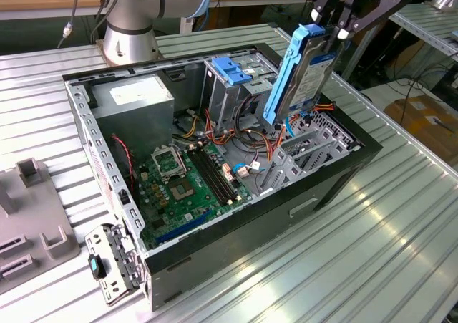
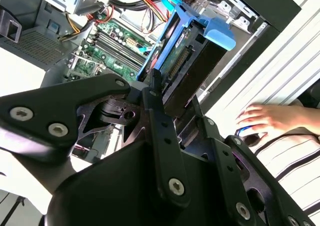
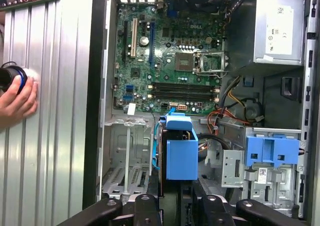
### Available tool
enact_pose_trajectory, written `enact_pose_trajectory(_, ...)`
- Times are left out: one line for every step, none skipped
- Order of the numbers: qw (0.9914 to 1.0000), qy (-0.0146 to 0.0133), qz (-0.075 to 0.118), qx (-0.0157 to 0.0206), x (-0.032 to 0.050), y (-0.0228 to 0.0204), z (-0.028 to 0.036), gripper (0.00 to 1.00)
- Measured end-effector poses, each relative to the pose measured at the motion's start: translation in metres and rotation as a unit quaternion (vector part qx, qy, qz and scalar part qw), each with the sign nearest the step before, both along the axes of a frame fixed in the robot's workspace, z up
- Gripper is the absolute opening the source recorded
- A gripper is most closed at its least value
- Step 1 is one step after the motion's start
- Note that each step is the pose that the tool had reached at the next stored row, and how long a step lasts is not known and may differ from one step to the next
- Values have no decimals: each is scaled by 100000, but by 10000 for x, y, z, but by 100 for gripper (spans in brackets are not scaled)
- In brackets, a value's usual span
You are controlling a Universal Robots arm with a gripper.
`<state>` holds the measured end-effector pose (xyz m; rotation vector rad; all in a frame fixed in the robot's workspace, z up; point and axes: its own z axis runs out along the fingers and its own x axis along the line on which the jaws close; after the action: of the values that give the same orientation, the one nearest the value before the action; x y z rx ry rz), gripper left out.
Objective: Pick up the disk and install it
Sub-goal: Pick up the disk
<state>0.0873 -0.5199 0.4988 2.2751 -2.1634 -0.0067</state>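
Note:
The disk (image 1: 304, 72), a grey metal drive in a light-blue carrier rail, hangs on end, tilted, above the open computer case (image 1: 336, 187), over its front corner at the exterior view's right. My gripper (image 1: 330, 23) is shut on the disk's upper end. In both wrist views the disk (image 2: 190, 60) (image 3: 181, 153) sticks out from between the black fingers (image 2: 155, 110) toward the case interior. In the first wrist view it sits between an empty metal bay (image 3: 127, 156) and the drive cage.
Inside the case lie a green motherboard (image 1: 189, 187), a grey power supply (image 1: 136, 97), a drive cage with a blue latch (image 1: 232, 71) and loose cables. A person's hand (image 3: 17, 98) rests on the ribbed table beside the case. Grey fixtures (image 1: 28, 215) sit at the exterior view's left.

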Motion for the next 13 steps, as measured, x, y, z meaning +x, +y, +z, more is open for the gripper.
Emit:
enact_pose_trajectory(100000,1,-42,-38,1,-18,0,35)
enact_pose_trajectory(100000,1,-69,-69,1,-29,0,35)
enact_pose_trajectory(100000,0,-124,-114,2,-48,0,35)
enact_pose_trajectory(100000,0,-189,-170,3,-74,0,35)
enact_pose_trajectory(99999,-1,-308,-268,5,-113,0,35)
enact_pose_trajectory(99999,-1,-352,-303,5,-115,0,35)
enact_pose_trajectory(99999,-1,-352,-307,5,-116,0,35)
enact_pose_trajectory(99999,-1,-354,-304,5,-116,0,35)
enact_pose_trajectory(99999,2,-355,-306,5,-120,0,35)
enact_pose_trajectory(99999,0,-355,-307,5,-125,0,35)
enact_pose_trajectory(99999,1,-352,-306,7,-133,0,35)
enact_pose_trajectory(99999,-1,-350,-303,8,-141,0,35)
enact_pose_trajectory(99999,0,-348,-306,11,-151,0,35)
